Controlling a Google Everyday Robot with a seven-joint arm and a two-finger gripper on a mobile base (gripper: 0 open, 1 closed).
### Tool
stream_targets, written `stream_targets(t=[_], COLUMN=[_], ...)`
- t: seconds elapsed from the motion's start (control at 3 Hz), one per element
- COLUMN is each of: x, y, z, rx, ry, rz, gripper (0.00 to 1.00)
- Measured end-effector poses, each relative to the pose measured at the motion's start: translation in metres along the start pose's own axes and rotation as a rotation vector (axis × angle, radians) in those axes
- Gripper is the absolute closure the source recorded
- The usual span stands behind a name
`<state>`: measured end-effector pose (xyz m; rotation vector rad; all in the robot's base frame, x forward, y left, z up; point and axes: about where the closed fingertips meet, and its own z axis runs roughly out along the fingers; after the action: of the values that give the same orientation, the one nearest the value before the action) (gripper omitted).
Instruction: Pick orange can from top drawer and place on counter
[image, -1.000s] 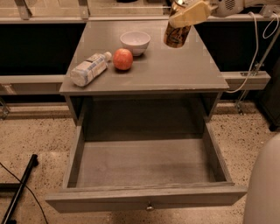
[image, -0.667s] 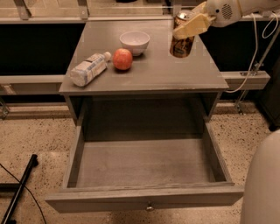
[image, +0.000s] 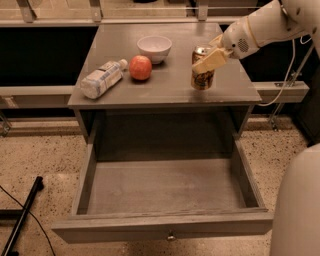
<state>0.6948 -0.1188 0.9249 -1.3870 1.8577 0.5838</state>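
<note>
The orange can (image: 202, 77) stands upright at the right front part of the counter (image: 172, 82), at or just above its surface; I cannot tell if it touches. My gripper (image: 208, 56) reaches in from the upper right and is shut on the can's upper part, one cream finger (image: 211, 60) lying across its front. The top drawer (image: 165, 187) below is pulled fully open and holds nothing, its knob (image: 171, 235) at the front centre.
On the counter to the left are a clear plastic bottle (image: 101, 78) lying on its side, a red-orange apple (image: 141, 67) and a white bowl (image: 154, 47). My white base (image: 297, 210) fills the lower right. A black pole (image: 22, 220) lies on the floor at left.
My gripper has carried the can from the counter's far right corner down and toward its front right area.
</note>
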Motion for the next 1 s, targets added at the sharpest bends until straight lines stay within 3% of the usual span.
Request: stream_targets(t=[0.33, 0.67, 1.0], x=[0.0004, 0.0025, 0.0011], y=[-0.008, -0.0144, -0.0157], z=[0.0133, 0.0182, 0.0188], rx=[0.002, 0.019, 0.024], ry=[0.007, -0.066, -0.072], rz=[-0.045, -0.049, -0.05], gripper=[0.74, 0.51, 0.28])
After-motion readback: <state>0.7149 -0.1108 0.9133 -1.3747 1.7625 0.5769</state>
